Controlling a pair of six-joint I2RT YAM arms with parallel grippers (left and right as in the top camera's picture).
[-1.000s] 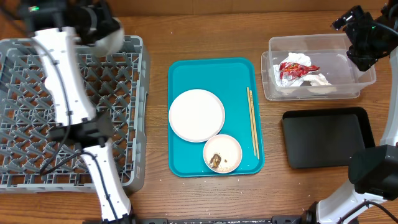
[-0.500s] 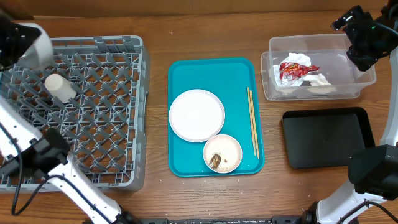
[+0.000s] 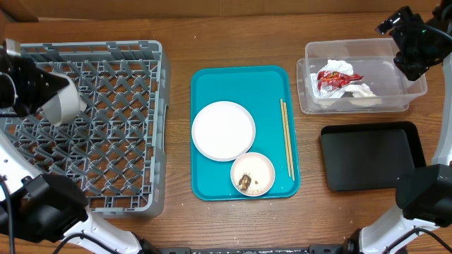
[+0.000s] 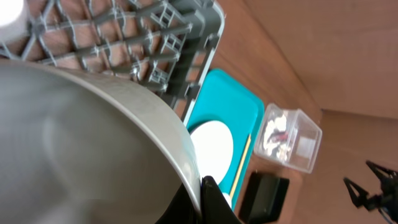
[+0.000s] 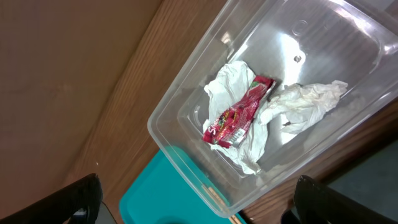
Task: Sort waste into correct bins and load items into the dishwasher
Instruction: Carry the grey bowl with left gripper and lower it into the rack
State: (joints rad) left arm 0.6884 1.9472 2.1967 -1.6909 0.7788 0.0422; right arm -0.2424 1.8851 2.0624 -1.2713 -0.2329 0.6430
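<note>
Where the brown wooden table (image 3: 176,42) spreads under everything, the big square grey plastic dish rack (image 3: 106,120) with its grid floor sits on the left side. Next to it, in the middle, lies the large teal serving tray (image 3: 272,77). On the right, at the back, stands the clear plastic tub (image 3: 417,88) with a rim, and the flat black tray (image 3: 371,159) lies just in front of it.

On the teal tray rests the round white plate (image 3: 223,130). A small white bowl with food in it (image 3: 263,165) touches the plate's front edge. A second small white bowl (image 4: 93,143) hangs over the left part of the rack. The left claw (image 4: 202,199) is pinched tight on that bowl's rim. The right claw (image 5: 196,202) hangs above the tub with its two fingers spread wide, holding nothing.

Two thin wooden chopsticks (image 3: 286,141) lie side by side along the right edge of the teal tray. Inside the tub, the crinkled red snack wrapper (image 5: 239,115) lies on the crumpled white tissue (image 5: 305,102).

A small round white thing (image 4: 9,12), maybe the cup, shows in the rack. The small brown food lump (image 3: 244,183) sits in the bowl on the tray.
</note>
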